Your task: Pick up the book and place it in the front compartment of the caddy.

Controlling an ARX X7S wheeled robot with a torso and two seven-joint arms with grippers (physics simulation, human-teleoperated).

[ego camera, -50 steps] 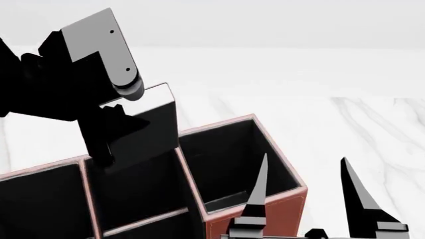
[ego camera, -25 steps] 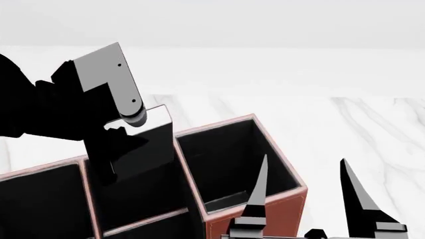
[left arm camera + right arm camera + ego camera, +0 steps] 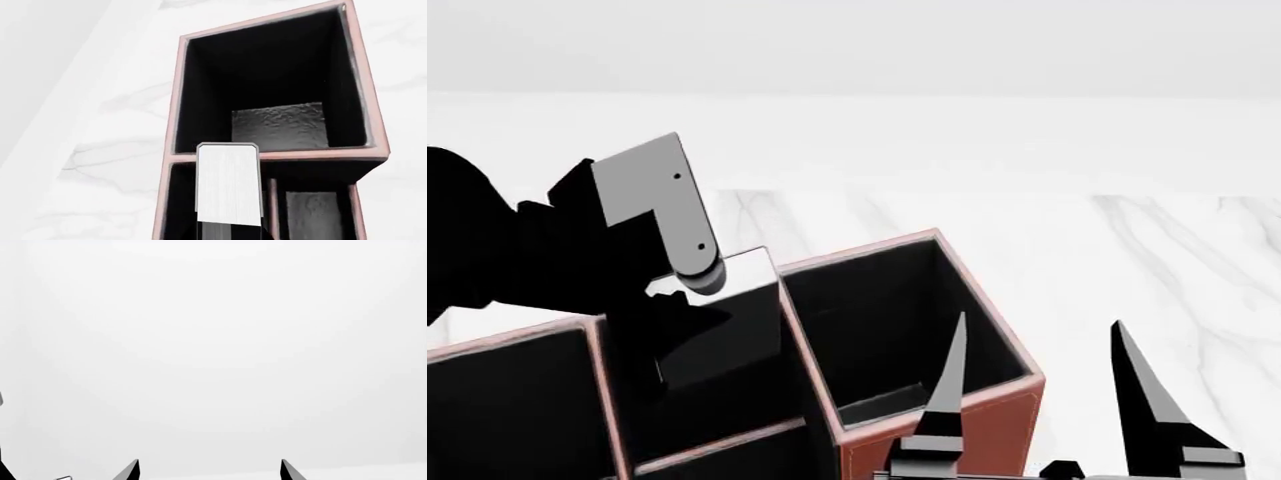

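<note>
Head view, left to right, positions given relative to the caddy (image 3: 961,420).

Far left: left arm, black with a grey bracket, reaching in above the caddy's left half. Left end effector (image 3: 674,300) closed on the book (image 3: 723,315); fingertips largely hidden against the black cover and black lining. Book upright, slightly tilted, glossy black face toward the camera, pale top edge level with the grey bracket; lower part sunk below the pinkish rim into the narrow middle compartment, just left of the divider bounding the large right-hand compartment. Contact with the compartment floor not discernible.

Centre: caddy, brown leather outside, black lining, pale pinkish rims, standing on the white marbled tabletop (image 3: 1148,260). Left compartment cut off by the frame edge; right-hand compartment open, with a grey reflective floor.

Right: right end effector (image 3: 1034,400) open, two black tapered fingers pointing upward, spread wide, one in front of the caddy's near right corner, the other beyond its right wall, over bare tabletop.

Left wrist view: book (image 3: 227,185) seen end-on, white page edges between dark covers, over the divider between compartments of the caddy (image 3: 177,100).

Right wrist view: two dark fingertips (image 3: 130,471) of the right end effector (image 3: 208,471) against a pale background, set well apart.
</note>
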